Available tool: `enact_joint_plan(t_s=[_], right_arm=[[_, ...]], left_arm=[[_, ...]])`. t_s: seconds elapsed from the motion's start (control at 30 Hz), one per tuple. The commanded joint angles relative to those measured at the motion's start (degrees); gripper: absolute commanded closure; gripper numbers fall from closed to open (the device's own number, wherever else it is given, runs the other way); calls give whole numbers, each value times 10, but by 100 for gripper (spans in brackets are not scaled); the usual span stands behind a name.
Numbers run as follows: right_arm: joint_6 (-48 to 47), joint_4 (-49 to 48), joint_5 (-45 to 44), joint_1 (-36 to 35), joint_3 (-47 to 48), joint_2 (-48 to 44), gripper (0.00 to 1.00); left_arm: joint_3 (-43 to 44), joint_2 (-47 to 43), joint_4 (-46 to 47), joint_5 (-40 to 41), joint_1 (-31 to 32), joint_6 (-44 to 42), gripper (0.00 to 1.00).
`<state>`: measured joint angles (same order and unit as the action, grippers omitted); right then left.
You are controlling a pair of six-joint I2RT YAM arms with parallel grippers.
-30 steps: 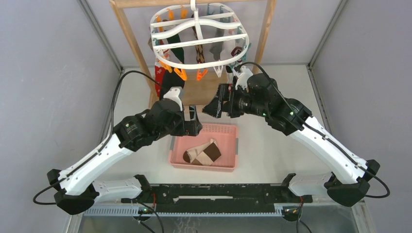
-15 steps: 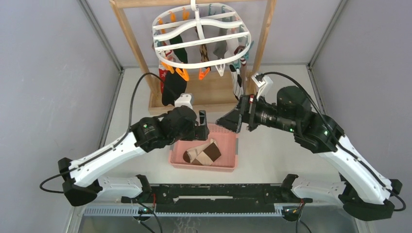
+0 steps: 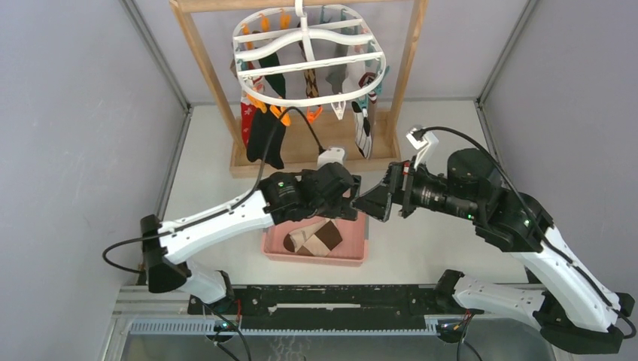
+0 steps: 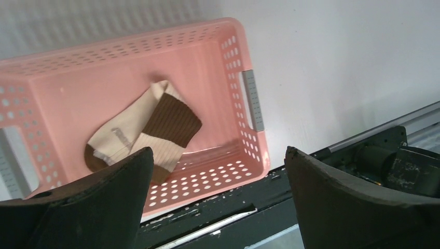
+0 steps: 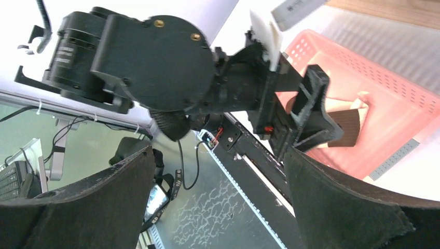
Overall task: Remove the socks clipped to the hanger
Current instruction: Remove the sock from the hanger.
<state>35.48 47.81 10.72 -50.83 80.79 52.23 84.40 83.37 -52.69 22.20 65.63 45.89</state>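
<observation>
Both arms now swung to the right vs a sec ago. Socks [image 3: 265,137] hang clipped on hanger [image 3: 308,45], upper centre. L gripper [image 3: 352,204] over pink basket [image 3: 316,260], jaws wide apart, empty; beige-brown sock [image 3: 312,239] lies inside. R gripper [image 3: 370,204] just right, spread wide, holds nothing.

The hanger [image 3: 304,34] hangs at the upper centre of the frame from a wooden frame [image 3: 202,64] at the back of the worktop [image 3: 429,128], with clipped socks [image 3: 265,139] dangling beneath. In front, at lower centre, a basket [image 3: 313,259] holds loose socks [image 3: 312,239]. The left gripper [image 4: 218,155] and right gripper [image 3: 370,204] meet over its right end.
</observation>
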Motion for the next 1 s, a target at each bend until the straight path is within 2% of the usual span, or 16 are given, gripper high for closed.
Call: enact_joint_plan(t_s=[0.0,0.17,0.33,0.67,0.97], right_arm=[[-7,-2,-24,-5,0,-28,0],[-24,10,-36,-6,-9,-36,0],[-37,42,-42,-5,22,-36,0],[-13,115,-65,-6,74,-35,0],[-49,129,-73,2,104,-2,0]], left_arm=[[59,36,17,-20,13,-32,0],[66,51,20,-21,14,-56,0],[86,59,17,-24,14,-64,0],[256,132,-54,-28,23,-79,0],[268,131,-63,-2,15,-86,0]])
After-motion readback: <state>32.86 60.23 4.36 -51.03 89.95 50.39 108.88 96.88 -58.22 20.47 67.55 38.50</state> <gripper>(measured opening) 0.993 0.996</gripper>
